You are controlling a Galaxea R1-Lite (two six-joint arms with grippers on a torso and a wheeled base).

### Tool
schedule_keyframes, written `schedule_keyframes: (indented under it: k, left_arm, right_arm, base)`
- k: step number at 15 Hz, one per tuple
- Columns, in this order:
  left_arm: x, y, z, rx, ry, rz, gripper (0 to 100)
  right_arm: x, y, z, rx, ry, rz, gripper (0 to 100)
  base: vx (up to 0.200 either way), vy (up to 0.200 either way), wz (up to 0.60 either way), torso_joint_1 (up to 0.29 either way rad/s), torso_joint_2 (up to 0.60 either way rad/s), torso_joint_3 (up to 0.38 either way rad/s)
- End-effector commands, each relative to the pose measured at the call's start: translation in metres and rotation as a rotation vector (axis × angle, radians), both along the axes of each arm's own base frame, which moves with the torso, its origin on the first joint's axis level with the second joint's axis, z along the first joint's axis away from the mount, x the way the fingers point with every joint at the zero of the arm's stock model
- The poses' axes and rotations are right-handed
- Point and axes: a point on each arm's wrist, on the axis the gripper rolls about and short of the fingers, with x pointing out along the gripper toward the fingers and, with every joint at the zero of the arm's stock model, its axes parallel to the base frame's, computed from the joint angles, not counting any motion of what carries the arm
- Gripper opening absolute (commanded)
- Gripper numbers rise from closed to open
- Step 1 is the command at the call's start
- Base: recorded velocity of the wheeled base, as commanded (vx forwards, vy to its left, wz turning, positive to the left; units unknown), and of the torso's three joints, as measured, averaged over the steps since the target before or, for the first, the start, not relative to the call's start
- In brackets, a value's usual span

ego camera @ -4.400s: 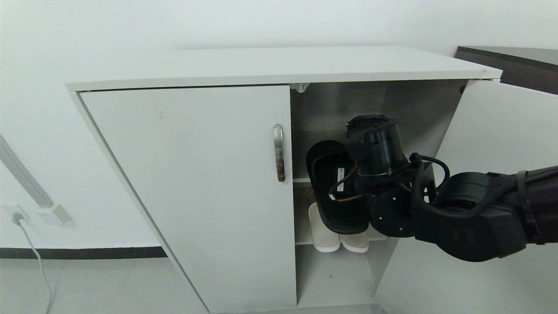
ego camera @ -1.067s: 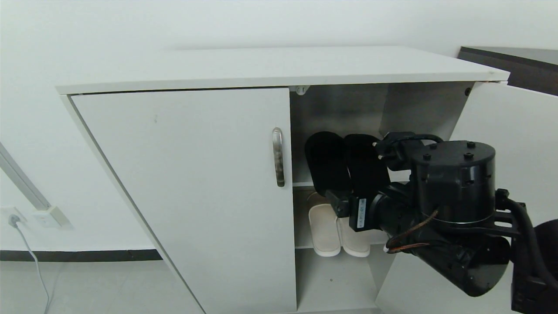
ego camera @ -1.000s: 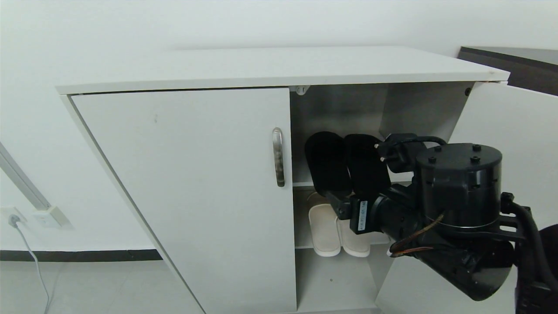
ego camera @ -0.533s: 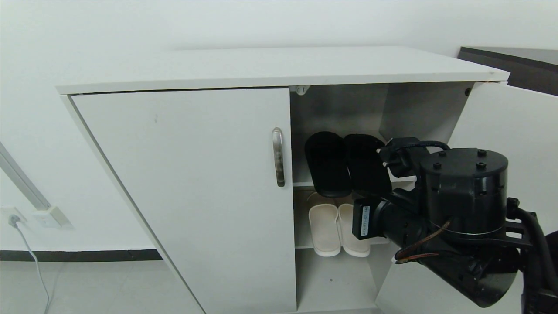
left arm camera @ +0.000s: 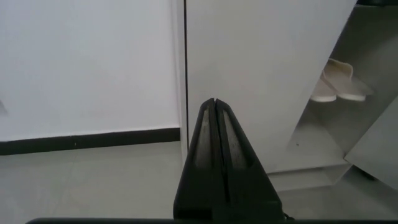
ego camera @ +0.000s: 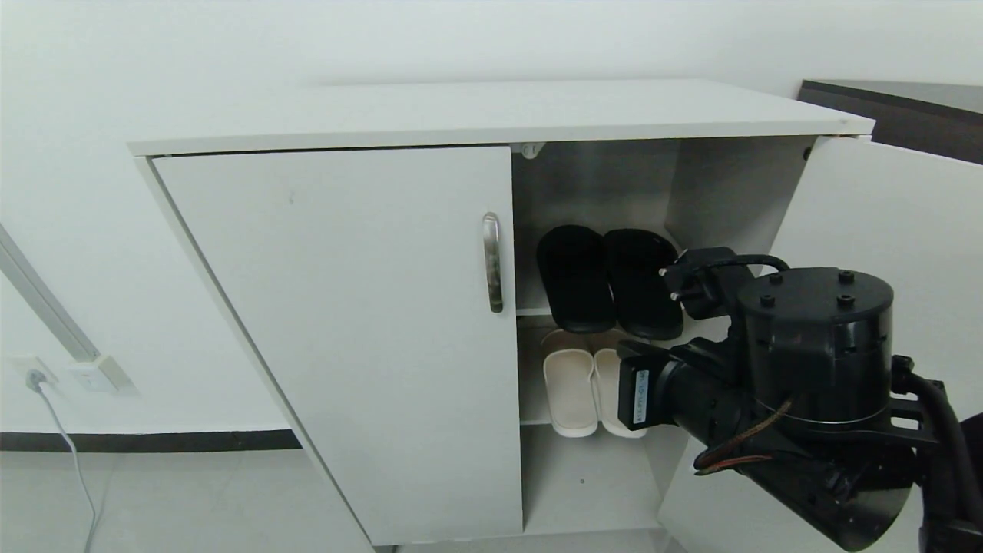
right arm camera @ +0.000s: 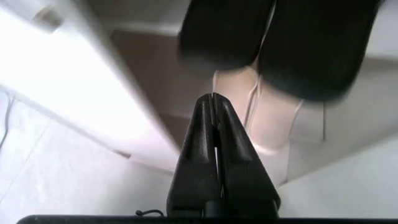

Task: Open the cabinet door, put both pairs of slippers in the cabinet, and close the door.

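Nearest, at the lower right of the head view, the black right arm ends in front of the open bay of the white cabinet (ego camera: pixel 491 111). Its right gripper (right arm camera: pixel 214 99) has both fingers pressed flat together with nothing between them, and it points into the bay toward the shoes. The left gripper (left arm camera: pixel 214 102) is likewise pinched together and empty, held low beside the closed white left-hand door (ego camera: pixel 345 322) and well apart from the opening.

Just beyond the right arm, along the right edge of the head view, stands the open white right-hand door (ego camera: pixel 883 223). Its hinge line runs down the cabinet's right wall. The panel swings out toward the camera with its inner face turned left toward the arm, and its free edge is off the frame. With both pairs shelved, closing the door looks like the step left. The right arm is the nearer one, and I judge it must get round to the panel's outer side and push it leftward.

Farther in, the pair of cream flat slippers (ego camera: pixel 584 388) lies side by side on the middle shelf, long axes running into the cabinet. The pair of black flat slippers (ego camera: pixel 607 280) lies the same way on the shelf above. The cream heels sit at the shelf's front edge, and I cannot tell whether they clear the door's sweep.
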Motion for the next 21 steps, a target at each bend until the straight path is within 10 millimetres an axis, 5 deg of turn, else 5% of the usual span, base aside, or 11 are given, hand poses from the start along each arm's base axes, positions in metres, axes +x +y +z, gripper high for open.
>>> schedule_keyframes:
  k: [1,17,21]
  left_arm:
    - [0.0,0.0,0.0,-0.001,0.001,0.0,0]
    - [0.0,0.0,0.0,-0.002,0.002,-0.002,0]
    - [0.0,0.0,0.0,-0.004,0.002,0.0,0]
  right_arm:
    - [0.001,0.001,-0.001,-0.004,0.003,0.0,0]
    - [0.007,-0.002,-0.018,-0.071,0.033,-0.02,0]
    - [0.007,-0.003,-0.022,-0.092,0.036,-0.016,0]
  base:
    - [-0.2,0.0,0.0,-0.002,0.0,0.007]
    - [-0.2,0.0,0.0,0.001,0.0,0.004]
    - [0.0,0.0,0.0,0.0,0.0,0.0]
